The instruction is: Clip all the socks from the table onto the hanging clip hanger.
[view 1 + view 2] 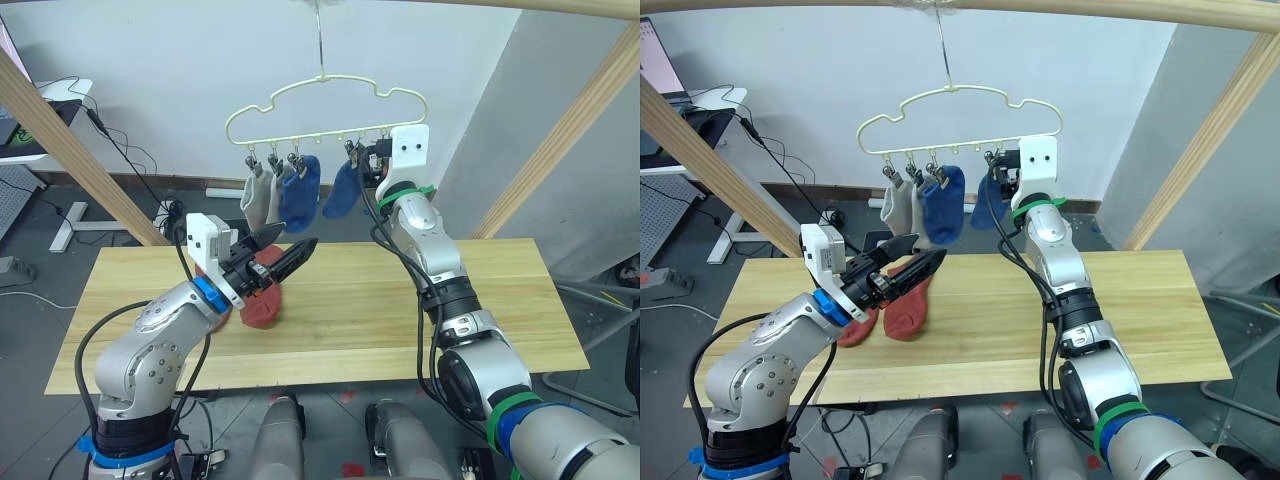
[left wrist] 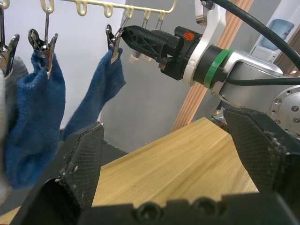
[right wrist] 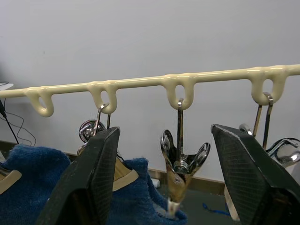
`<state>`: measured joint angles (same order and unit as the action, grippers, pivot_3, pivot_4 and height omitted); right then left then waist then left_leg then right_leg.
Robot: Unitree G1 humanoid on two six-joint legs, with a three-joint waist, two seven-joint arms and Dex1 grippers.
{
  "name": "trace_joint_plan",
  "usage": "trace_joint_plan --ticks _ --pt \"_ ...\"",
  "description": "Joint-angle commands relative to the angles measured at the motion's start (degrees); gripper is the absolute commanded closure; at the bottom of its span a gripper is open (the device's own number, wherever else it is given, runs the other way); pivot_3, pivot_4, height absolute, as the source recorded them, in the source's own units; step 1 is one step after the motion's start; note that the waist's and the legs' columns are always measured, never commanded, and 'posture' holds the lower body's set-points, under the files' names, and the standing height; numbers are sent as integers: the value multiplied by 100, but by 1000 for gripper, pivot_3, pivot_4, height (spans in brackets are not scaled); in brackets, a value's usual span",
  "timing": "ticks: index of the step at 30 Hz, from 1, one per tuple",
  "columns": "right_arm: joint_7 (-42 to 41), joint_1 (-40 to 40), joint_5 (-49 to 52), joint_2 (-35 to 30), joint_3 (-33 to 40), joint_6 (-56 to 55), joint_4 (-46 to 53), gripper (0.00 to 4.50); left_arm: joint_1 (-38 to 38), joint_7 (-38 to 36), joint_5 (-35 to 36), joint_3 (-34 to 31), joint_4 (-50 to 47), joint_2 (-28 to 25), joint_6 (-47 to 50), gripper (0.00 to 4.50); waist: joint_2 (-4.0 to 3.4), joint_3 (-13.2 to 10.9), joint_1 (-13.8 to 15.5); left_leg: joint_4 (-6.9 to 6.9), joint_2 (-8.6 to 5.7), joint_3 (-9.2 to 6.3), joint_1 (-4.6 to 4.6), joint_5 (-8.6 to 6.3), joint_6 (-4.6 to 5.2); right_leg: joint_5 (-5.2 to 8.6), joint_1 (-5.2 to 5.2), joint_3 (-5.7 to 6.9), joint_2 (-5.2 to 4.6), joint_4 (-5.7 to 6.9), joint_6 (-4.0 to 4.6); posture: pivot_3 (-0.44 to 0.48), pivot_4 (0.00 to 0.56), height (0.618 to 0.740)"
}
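Four socks (image 1: 300, 195) clipped on clip hanger (image 1: 325, 105); two rust-red socks (image 1: 908, 308) left on counter (image 1: 400, 320); both end effectors released.

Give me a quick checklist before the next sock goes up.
1. Four socks hung, two grey, two blue: ok.
2. Red socks on table, not yet clipped: not ok.
3. Left gripper open, empty, above red socks: ok.
4. Right gripper open around a free clip: ok.
5. Hanger level on its hook: ok.
6. Free clips enough for two socks: cannot tell.
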<state>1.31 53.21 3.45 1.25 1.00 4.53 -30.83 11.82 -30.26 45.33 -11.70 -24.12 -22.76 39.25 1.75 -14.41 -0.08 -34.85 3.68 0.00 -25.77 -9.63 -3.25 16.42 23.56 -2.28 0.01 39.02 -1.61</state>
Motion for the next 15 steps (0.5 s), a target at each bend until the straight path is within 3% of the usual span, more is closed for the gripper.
trace_joint_plan --ticks 1,3,8,15 --pt "-5 182 36 37 80 -65 26 1416 57 31 107 -81 -121 2 -112 0 0 0 0 0 0 0 0 0 0 0 0 0 0 0 0 106 247 740" --pt "6 206 49 43 99 -70 -13 1815 53 46 117 -77 -132 7 -106 0 0 0 0 0 0 0 0 0 0 0 0 0 0 0 0 107 246 740" --pt "22 255 54 52 114 -88 -62 3533 32 69 138 -71 -162 3 -94 0 0 0 0 0 0 0 0 0 0 0 0 0 0 0 0 108 247 740" --pt "43 265 23 54 101 -108 -64 3533 34 69 148 -67 -157 -15 -92 0 0 0 2 0 0 0 0 0 0 0 0 0 0 0 0 106 247 740"
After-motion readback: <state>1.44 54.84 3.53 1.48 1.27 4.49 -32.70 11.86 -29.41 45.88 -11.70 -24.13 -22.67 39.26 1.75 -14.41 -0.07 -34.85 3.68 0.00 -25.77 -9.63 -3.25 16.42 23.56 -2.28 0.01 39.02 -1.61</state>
